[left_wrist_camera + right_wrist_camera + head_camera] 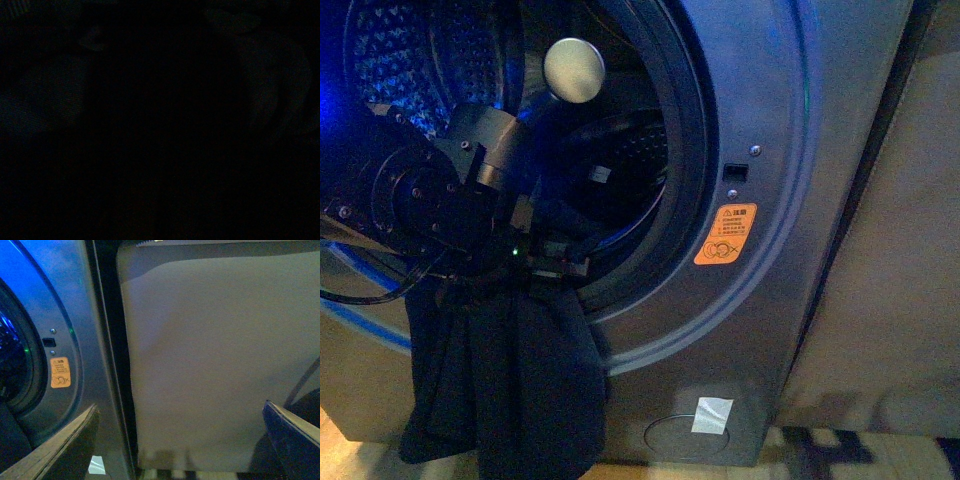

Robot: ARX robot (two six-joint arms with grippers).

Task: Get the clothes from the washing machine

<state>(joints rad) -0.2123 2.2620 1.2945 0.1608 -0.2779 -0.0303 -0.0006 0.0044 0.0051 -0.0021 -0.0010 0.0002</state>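
Dark navy limp clothes [505, 380] hang off drum lip of grey metal washing machine [790, 200], 7 o'clock. Left fingers [560, 266] there: can't tell grip. Right fingers [65, 445] spread.

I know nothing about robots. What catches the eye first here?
A dark, limp garment spills from the round mouth of the washing machine and hangs down its front. Just above it, the robot's black left arm sits in front of the blue-lit drum, and an orange sticker glows right of the opening.
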